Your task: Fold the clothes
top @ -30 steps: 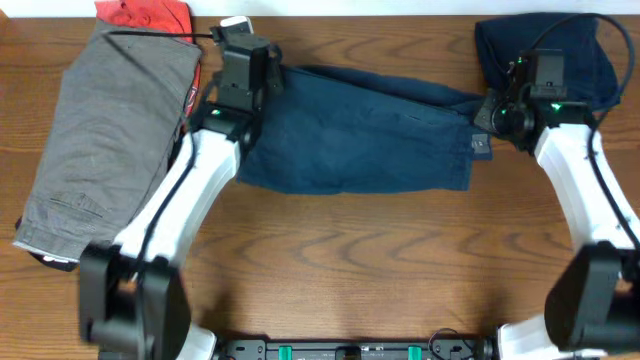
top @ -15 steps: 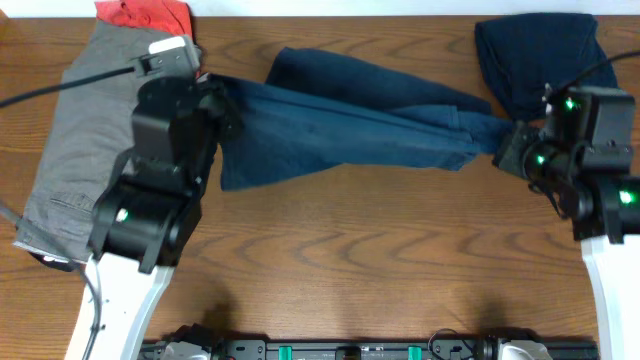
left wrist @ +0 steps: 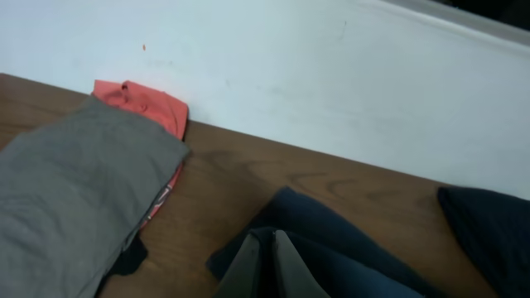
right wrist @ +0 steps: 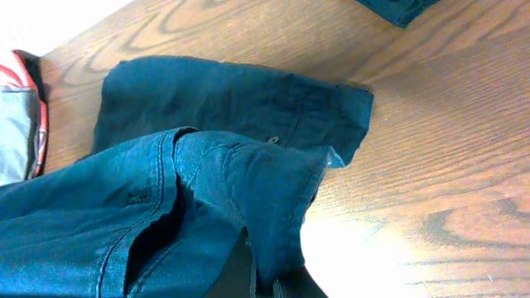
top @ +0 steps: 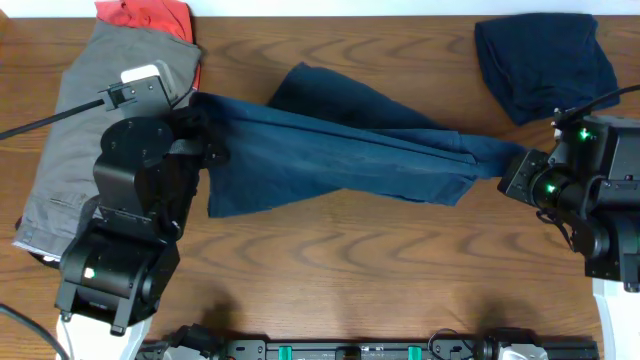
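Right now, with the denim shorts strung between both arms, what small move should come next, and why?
Probably lower both tools together to spread the cloth on the middle of the wooden table. The left tool and right tool each pinch an end of the dark blue denim shorts, which hang twisted, one flap trailing behind.

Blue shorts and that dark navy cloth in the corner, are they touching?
Apart. The overhead view shows bare table between the blue shorts and the dark navy cloth.
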Controlling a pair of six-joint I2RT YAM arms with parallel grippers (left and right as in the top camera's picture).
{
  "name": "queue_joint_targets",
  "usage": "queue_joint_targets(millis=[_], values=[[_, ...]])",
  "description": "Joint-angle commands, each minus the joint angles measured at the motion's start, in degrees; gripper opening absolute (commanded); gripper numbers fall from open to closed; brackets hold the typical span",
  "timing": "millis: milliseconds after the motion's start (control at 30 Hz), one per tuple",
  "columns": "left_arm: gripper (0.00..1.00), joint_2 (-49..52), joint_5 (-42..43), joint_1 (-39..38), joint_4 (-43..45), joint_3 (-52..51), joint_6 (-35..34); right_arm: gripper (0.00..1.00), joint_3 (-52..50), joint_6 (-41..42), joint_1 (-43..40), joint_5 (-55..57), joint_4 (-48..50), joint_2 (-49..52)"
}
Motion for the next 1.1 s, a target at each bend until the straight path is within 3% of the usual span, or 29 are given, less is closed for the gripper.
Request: queue_joint_targets(millis=[0, 167, 433, 900, 933, 1067], values=[[0.06, 2.82, -5.03, 0.5, 0.31, 0.72, 0.11, 0.01, 0.57, 0.04, -0.28, 5.57, -0.33, 2.47], [0.06, 11.21, -5.05, 0.5, 3.32, 0.72, 0.15, 0.01, 0.55, 1.92, -0.28, 7.56, -0.85, 9.14], [0.06, 26.73, -5.07, 0.52, 17.18, 0.72, 1.03, 0.01, 0.55, 4.52, -0.87, 9.88, 1.79, 21.24], [0.06, 46.6, -5.05, 0.5, 35.98, 0.7, 1.01, 0.01, 0.5, 4.76, -2.56, 10.27, 14.01, 38.97], [0.08, 47.28, -5.05, 0.5, 36.52, 0.7, 1.01, 0.01, 0.5, 4.76, -2.54, 10.27, 14.99, 40.02], [0.7, 49.33, -5.05, 0.5, 37.64, 0.7, 0.98, 0.06, 0.5, 4.74, -2.54, 10.27, 18.29, 43.04]])
